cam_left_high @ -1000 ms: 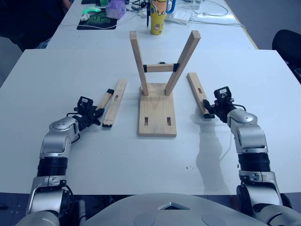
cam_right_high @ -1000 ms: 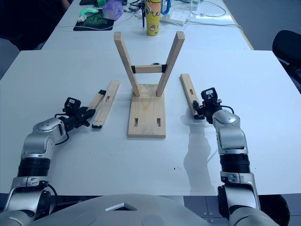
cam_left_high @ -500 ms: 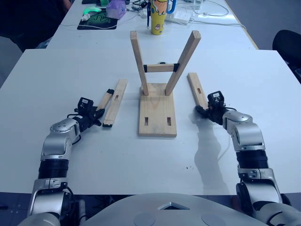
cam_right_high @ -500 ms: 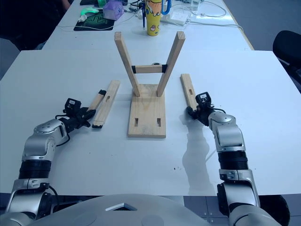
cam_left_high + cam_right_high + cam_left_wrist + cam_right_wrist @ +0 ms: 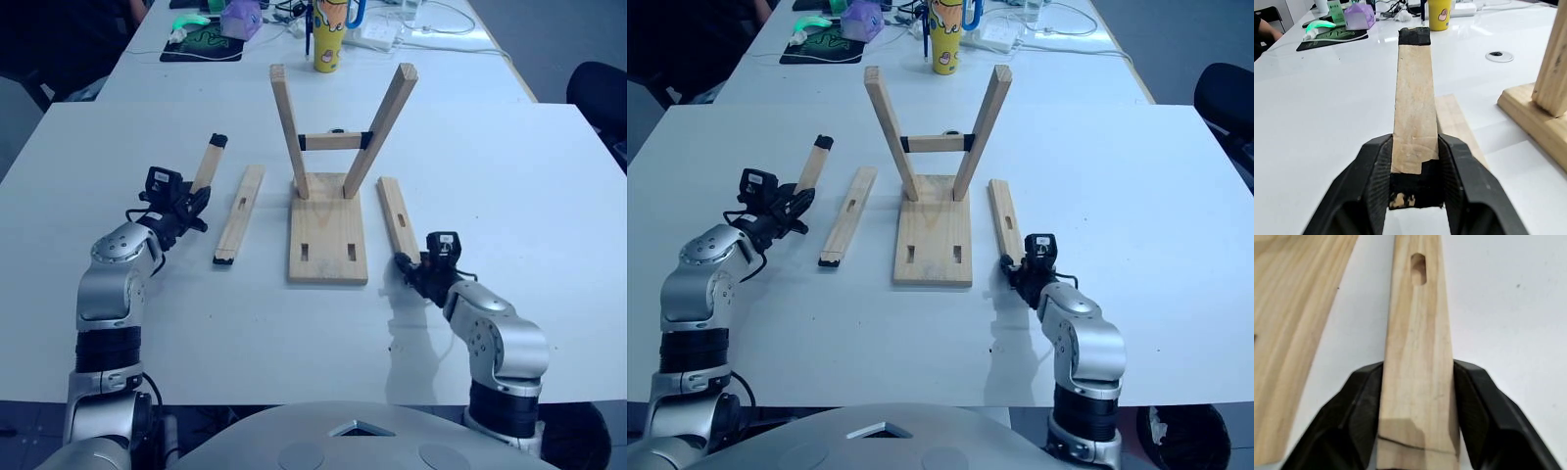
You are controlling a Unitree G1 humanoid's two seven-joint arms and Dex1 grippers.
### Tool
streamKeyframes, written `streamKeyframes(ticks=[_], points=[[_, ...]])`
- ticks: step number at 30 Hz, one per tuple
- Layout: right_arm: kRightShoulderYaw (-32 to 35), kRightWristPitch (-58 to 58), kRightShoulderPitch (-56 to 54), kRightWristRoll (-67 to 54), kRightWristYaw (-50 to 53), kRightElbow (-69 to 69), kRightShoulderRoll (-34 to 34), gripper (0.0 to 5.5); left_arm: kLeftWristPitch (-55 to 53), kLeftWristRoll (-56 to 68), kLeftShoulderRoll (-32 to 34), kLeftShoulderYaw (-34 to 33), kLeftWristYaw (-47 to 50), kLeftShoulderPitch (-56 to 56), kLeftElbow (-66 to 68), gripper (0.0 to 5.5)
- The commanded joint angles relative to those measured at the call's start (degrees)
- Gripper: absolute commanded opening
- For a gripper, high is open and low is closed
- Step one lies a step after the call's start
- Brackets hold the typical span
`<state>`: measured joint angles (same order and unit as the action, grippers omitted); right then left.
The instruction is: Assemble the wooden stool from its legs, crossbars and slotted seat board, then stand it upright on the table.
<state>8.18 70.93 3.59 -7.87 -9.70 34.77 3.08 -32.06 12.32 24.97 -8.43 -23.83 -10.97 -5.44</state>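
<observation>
The slotted seat board (image 5: pixel 326 235) lies flat mid-table. Two legs stand in its far slots, joined by a crossbar (image 5: pixel 336 141). Off to the board's left, my left gripper (image 5: pixel 186 206) is shut on the near end of a short black-tipped crossbar (image 5: pixel 207 163), which points away from me; in the left wrist view the fingers (image 5: pixel 1376 161) clamp the crossbar (image 5: pixel 1413 93). A loose leg (image 5: pixel 240 212) lies between that crossbar and the board. Right of the board, my right gripper (image 5: pixel 416 270) is shut on the near end of another leg (image 5: pixel 395 213), and both pads press the leg (image 5: pixel 1418 328) sides.
A second table behind holds a yellow cup (image 5: pixel 330 39), a purple box (image 5: pixel 241 18) and a dark mat (image 5: pixel 203 43). A round cable hole (image 5: pixel 1500 57) sits in the table beyond the stool. A dark chair (image 5: pixel 600 90) stands at the far right.
My left gripper has lifted the short crossbar off the table. My right gripper has pulled its leg toward me and closer to the seat board.
</observation>
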Motion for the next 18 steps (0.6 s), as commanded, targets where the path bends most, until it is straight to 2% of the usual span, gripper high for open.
streamKeyframes(ticks=[1, 4, 7, 9, 11, 13, 18], points=[[1.6, 6.1, -0.5, -0.8, 2.2, 5.1, -2.1, 2.66, 0.4, 0.7, -0.2, 0.7, -0.6, -0.1, -1.8, 1.33], [3.3, 7.1, -1.9, -1.6, 1.7, 7.1, -0.9, 3.11, 2.6, 1.2, -0.1, 0.1, -1.3, 1.0, -3.5, 1.33], [5.3, 3.5, -3.1, -1.8, 0.6, 9.4, 2.6, 3.15, 7.0, 2.2, -0.7, -1.6, -1.6, 3.6, -6.6, 1.33], [9.7, -1.8, -4.6, -3.5, -0.9, 11.3, 3.5, 3.15, 12.6, 2.6, -2.0, -3.4, -1.1, 7.3, -10.6, 1.33], [16.6, -3.5, -8.0, -11.3, -4.4, 11.7, -0.2, 3.15, 20.0, 2.0, -3.3, -4.0, -1.5, 12.9, -15.5, 1.33], [21.0, 0.0, -11.1, -20.2, -8.2, 8.8, -3.5, 3.15, 26.2, 1.0, -4.1, -3.0, -2.5, 18.7, -19.5, 1.33], [27.2, 9.9, -19.2, -36.5, -8.3, 2.2, -11.9, 3.15, 30.4, -1.3, -4.8, 6.2, -5.1, 20.9, -23.0, 1.33]])
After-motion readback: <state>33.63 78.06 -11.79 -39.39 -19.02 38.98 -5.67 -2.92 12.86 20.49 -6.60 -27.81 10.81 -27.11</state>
